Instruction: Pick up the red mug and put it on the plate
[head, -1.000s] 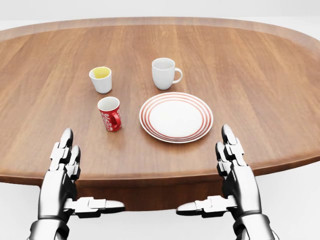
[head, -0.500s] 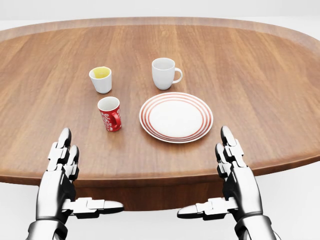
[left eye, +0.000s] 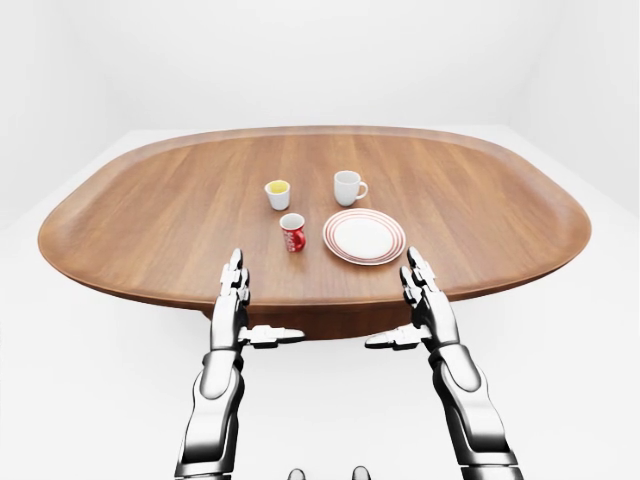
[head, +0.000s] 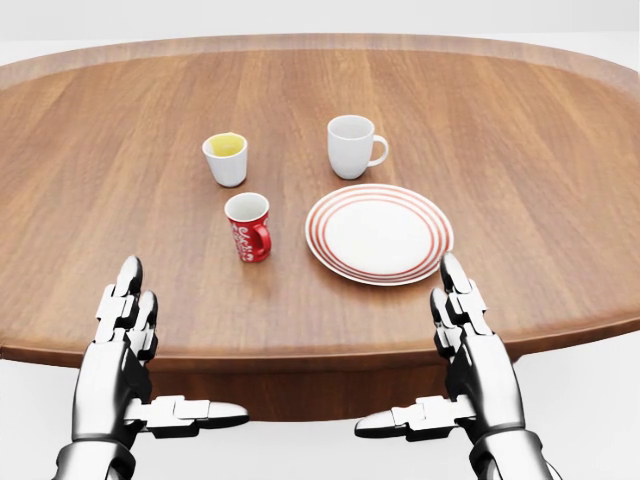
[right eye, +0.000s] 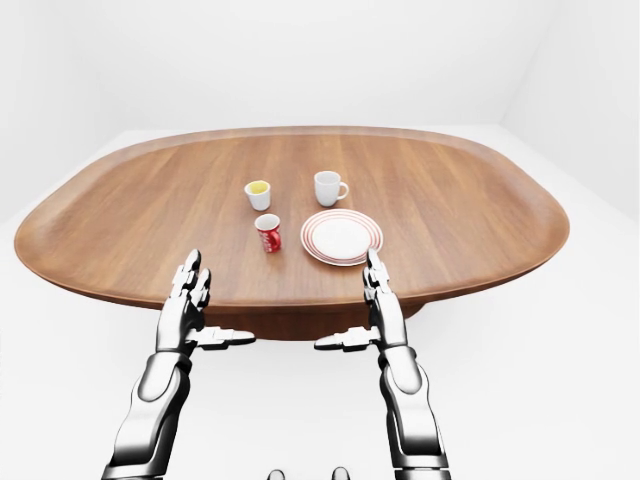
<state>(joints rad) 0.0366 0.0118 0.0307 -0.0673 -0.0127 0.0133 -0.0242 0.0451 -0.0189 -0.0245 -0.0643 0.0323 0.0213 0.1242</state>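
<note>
Head view is showing the red mug (head: 248, 227) standing center-left beside the plate (head: 379, 234); left hand (head: 125, 345) and right hand (head: 472, 345) are hovering open at the bottom.

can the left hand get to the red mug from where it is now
Probably yes. The left hand is open at the table's near edge, with only bare wood between it and the red mug. The yellow cup and plate lie off that line.
</note>
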